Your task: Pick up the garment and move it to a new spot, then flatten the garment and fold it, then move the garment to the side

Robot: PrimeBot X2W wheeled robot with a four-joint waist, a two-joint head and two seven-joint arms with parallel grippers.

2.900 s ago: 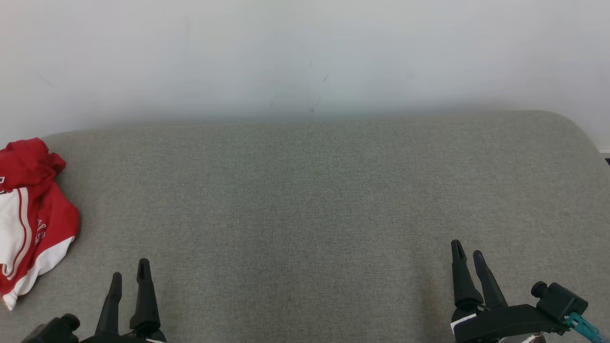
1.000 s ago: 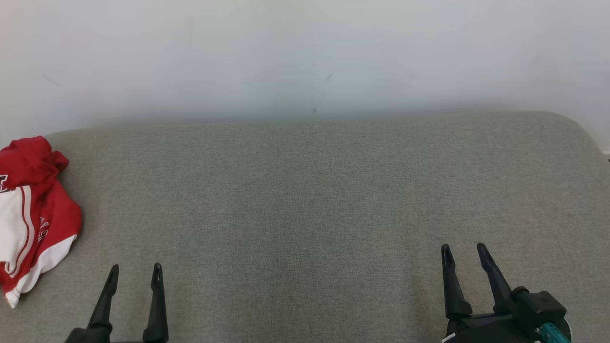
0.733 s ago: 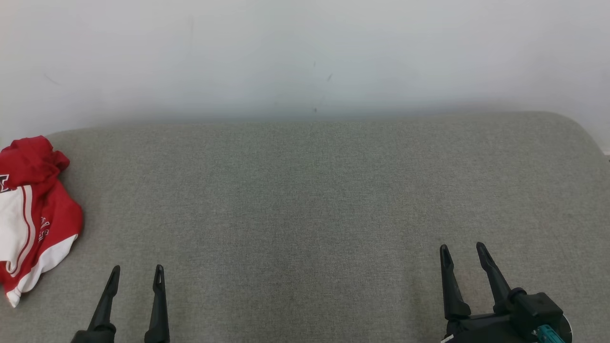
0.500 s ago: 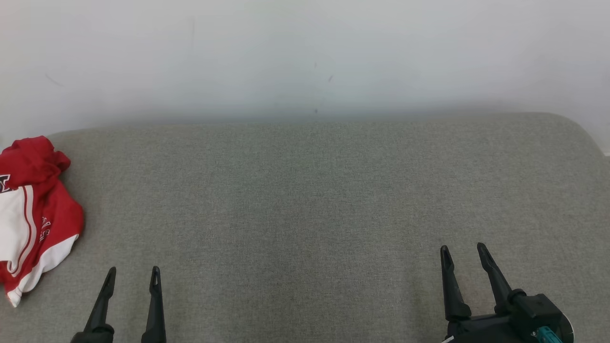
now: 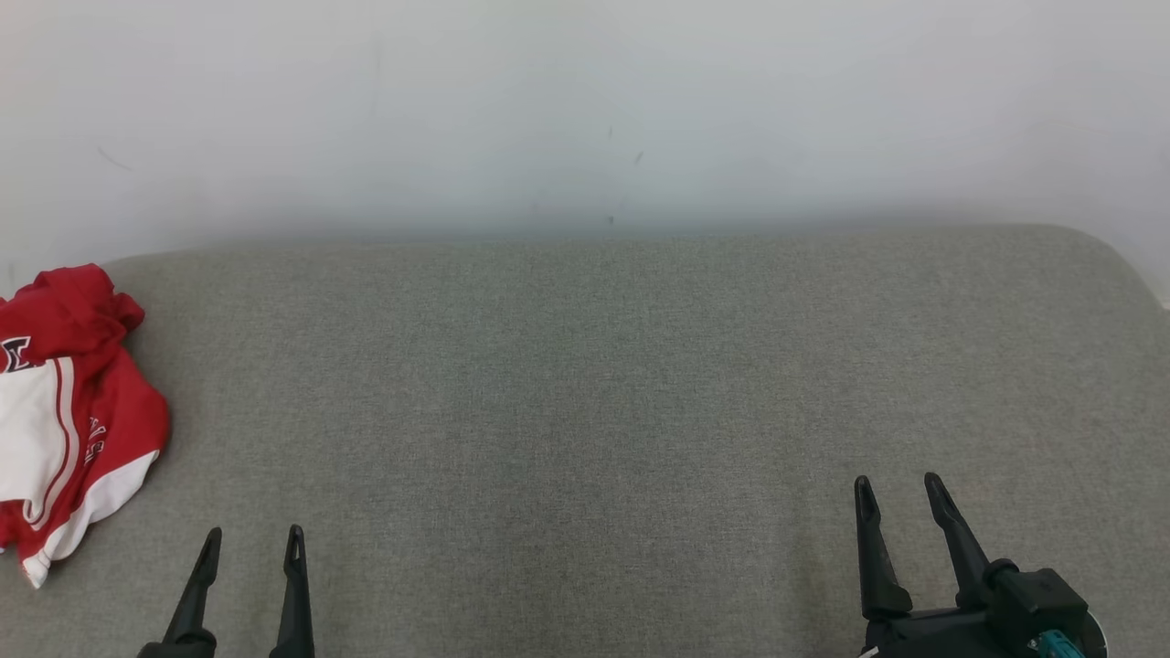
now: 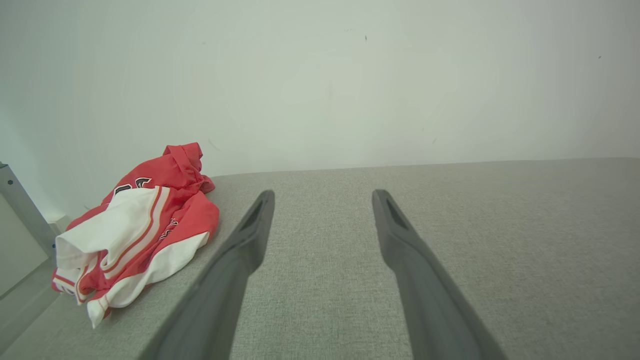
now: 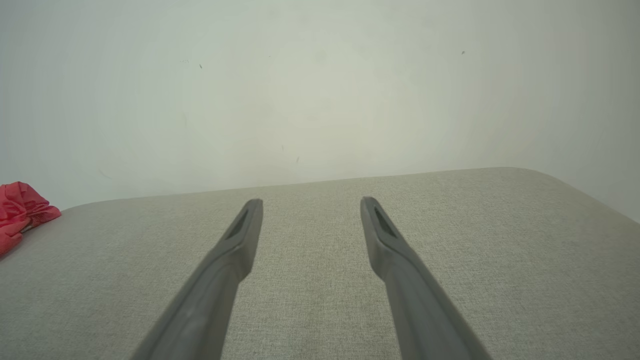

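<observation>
Garment (image 5: 78,411) lies crumpled at far left edge of table (image 5: 585,393), untouched. Left gripper (image 5: 253,537), spread and empty, is near it; best swung leftward and closed on a raised red fold. Right gripper (image 5: 897,484), likewise spread, is well away.

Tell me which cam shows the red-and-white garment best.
Left wrist view: the whole garment is in frame, crumpled at the end of the grey fabric surface, with its white panel and stripes clear. The head view crops it at the left edge, and the right wrist view catches just a red corner.
</observation>
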